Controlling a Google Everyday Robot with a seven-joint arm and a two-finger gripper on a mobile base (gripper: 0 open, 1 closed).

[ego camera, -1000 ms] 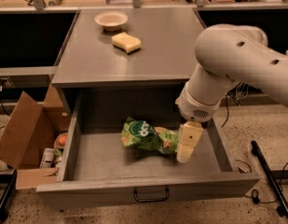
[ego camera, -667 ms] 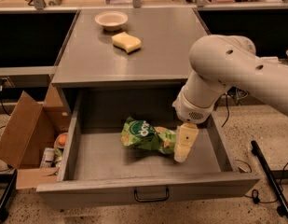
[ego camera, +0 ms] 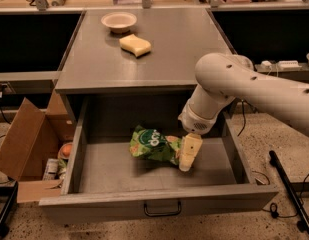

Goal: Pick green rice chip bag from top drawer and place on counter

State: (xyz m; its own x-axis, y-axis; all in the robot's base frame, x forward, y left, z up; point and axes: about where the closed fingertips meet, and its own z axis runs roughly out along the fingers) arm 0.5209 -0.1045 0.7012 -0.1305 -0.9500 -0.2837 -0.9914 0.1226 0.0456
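The green rice chip bag (ego camera: pixel 153 144) lies crumpled on the floor of the open top drawer (ego camera: pixel 159 199), near its middle. My gripper (ego camera: pixel 187 154) hangs down into the drawer from the white arm on the right. It sits right at the bag's right end, with its cream fingers (ego camera: pixel 189 150) pointing down. The counter (ego camera: pixel 174 49) is the grey cabinet top above the drawer.
A pale yellow sponge (ego camera: pixel 135 45) and a small white bowl (ego camera: pixel 119 21) sit on the counter's back left part. An open cardboard box (ego camera: pixel 29 144) with cans stands on the floor to the left of the drawer. A black stand leg (ego camera: pixel 289 189) lies at the right.
My arm has swung left and the gripper has moved left to the bag's right end. The bag has not moved.
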